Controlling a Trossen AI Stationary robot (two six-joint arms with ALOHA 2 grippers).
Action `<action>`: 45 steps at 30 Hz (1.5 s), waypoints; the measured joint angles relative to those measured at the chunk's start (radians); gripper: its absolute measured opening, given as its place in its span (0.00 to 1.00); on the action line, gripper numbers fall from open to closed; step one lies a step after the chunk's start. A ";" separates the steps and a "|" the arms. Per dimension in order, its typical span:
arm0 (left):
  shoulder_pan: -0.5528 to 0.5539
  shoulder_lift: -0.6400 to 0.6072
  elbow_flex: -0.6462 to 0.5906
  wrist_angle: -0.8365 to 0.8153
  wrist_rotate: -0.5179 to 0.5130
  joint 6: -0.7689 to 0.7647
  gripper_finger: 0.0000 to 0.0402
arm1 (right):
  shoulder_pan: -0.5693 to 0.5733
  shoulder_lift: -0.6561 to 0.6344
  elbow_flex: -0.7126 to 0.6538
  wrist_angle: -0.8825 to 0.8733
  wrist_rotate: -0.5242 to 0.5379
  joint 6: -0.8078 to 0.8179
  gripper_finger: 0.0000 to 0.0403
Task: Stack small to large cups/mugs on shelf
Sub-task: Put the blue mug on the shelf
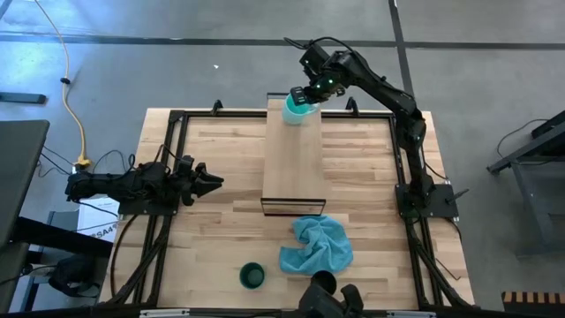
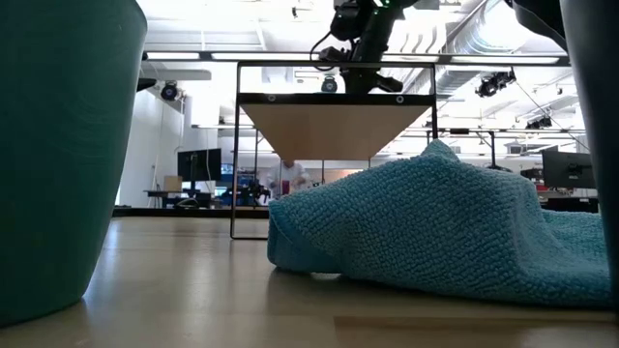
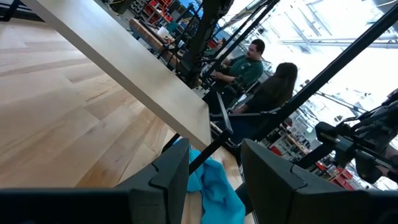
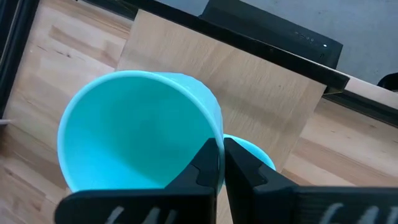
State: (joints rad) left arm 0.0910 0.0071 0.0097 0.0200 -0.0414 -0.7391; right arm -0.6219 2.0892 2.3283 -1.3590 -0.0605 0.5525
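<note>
Right gripper (image 1: 303, 99) is over the far end of the shelf (image 1: 294, 168), fingers pinched on the rim of the light turquoise mug (image 1: 297, 108), beside its handle as far as the right wrist view shows; in that view the fingers (image 4: 208, 167) sit close together across the mug (image 4: 134, 137) wall. Whether the mug base is already touching the board cannot be told. Left gripper (image 1: 210, 183) waits well above the tabletop (image 1: 221, 238), left of the shelf, fingers spread with nothing between them. The dark green cup (image 1: 252, 276) stands on the near tabletop, the black cup (image 1: 322, 283) just right of it near the table edge, and the blue cloth (image 1: 316, 243) lies between them and the shelf's near end. Risks, as judged: the grip is on one side of the rim only, so the mug may hang tilted and tip or skate if released before its base seats flat; it is also close to the far edge of the board, so a small outward nudge on release could push it off. The high view alone gives the whole layout and both remaining cups. The right wrist view alone shows the pinch on the rim. The low view shows the shelf (image 2: 334, 130) raised on its dark frame, with the cloth (image 2: 435, 227) and green cup (image 2: 58, 145) in the foreground. The left wrist view shows people seated beyond the table.
</note>
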 joint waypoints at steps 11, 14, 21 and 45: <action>0.000 0.000 0.000 0.000 0.000 0.000 0.34 | 0.000 0.014 0.000 -0.015 -0.008 -0.009 0.00; 0.000 0.000 0.000 0.000 0.001 -0.001 0.34 | 0.000 0.020 0.000 -0.017 -0.020 -0.010 0.00; 0.000 0.000 0.000 -0.001 0.004 -0.002 0.34 | 0.000 0.024 0.000 -0.015 -0.023 -0.009 0.00; 0.000 0.000 0.000 -0.001 0.005 -0.002 0.34 | -0.005 0.028 0.025 -0.014 -0.050 0.000 0.00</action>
State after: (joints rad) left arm 0.0910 0.0071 0.0097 0.0193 -0.0368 -0.7414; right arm -0.6270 2.1170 2.3535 -1.3734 -0.1103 0.5523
